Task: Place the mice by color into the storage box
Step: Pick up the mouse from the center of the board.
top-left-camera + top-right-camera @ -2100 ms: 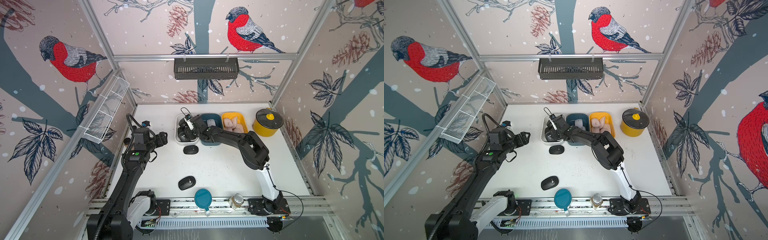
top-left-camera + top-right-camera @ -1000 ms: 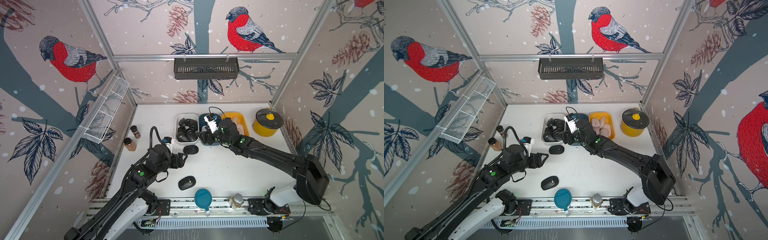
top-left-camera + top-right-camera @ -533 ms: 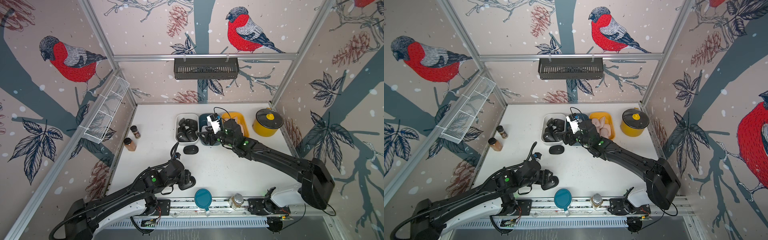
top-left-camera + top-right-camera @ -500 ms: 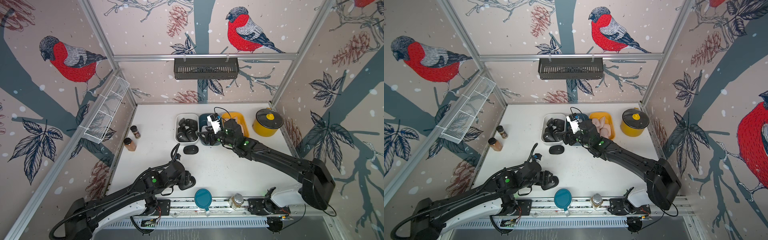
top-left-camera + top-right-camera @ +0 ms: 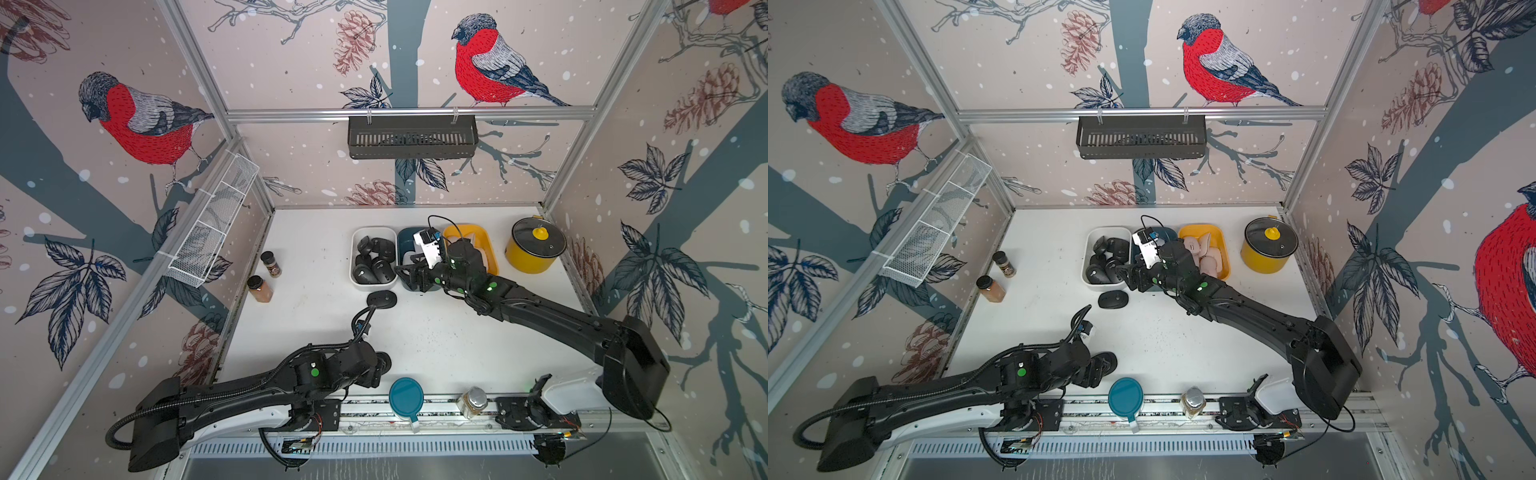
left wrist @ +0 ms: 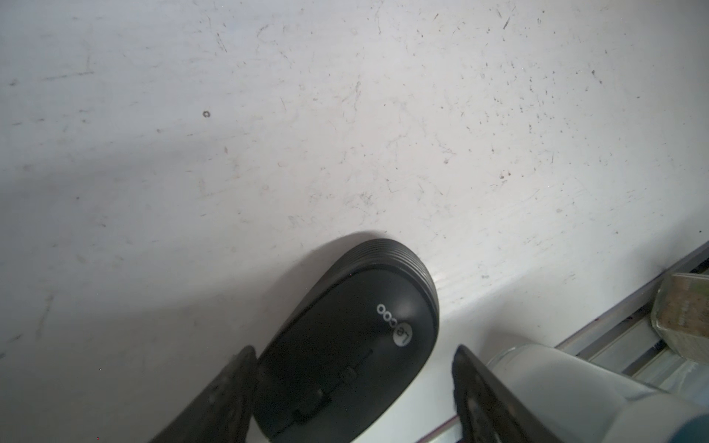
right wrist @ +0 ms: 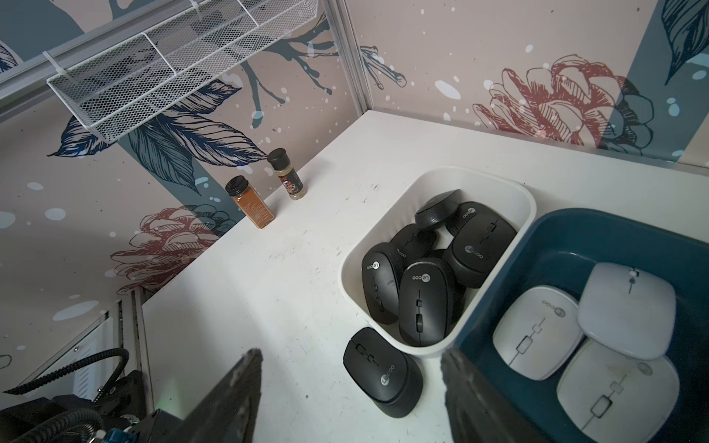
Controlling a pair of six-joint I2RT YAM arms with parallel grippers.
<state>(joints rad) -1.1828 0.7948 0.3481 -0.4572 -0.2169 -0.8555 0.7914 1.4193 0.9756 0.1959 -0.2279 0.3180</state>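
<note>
Left wrist view: black mouse [image 6: 356,326] on table [image 6: 345,115] near front edge, between jaws of your left gripper [image 6: 353,349] – spread, not clamped; one finger [image 6: 230,391] touches its side, other apart. Long axis slants outward. Right gripper [image 7: 349,356] open, empty, well apart.

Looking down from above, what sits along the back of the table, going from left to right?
Two spice jars → white box holding black mice → blue box → yellow box → yellow pot.
</note>
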